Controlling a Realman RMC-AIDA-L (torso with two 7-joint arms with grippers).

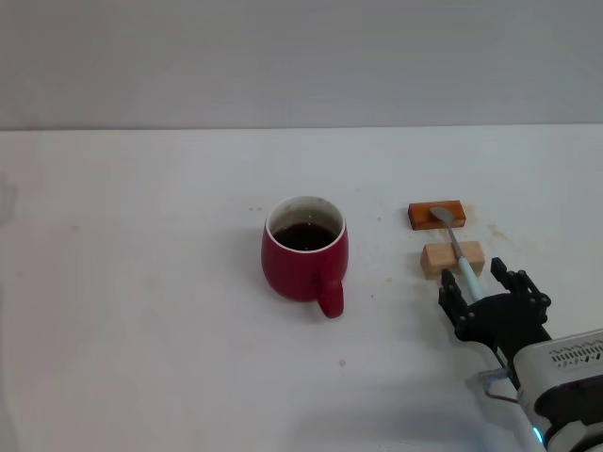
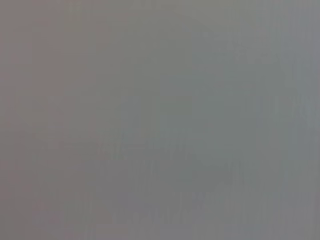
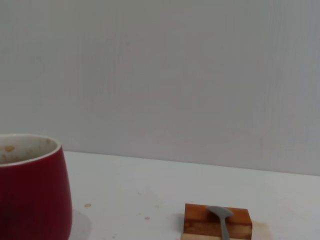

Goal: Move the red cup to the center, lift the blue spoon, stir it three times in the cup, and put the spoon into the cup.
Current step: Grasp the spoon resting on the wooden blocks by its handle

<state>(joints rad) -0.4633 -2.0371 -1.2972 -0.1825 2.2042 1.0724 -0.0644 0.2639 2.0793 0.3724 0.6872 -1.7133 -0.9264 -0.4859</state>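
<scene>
Red cup (image 1: pixel 304 261), dark liquid inside, handle toward the robot; right hand (image 1: pixel 490 299) open around blue spoon (image 1: pixel 459 252)

We see a bare test setup, likely a lab. A plain white table (image 1: pixel 141 330) meets a blank grey wall (image 1: pixel 301 56) behind it.

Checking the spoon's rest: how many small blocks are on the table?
2: an orange-brown block under the blue spoon's bowl, and a pale wooden block nearer the right gripper under its neck. None looks hidden.
</scene>
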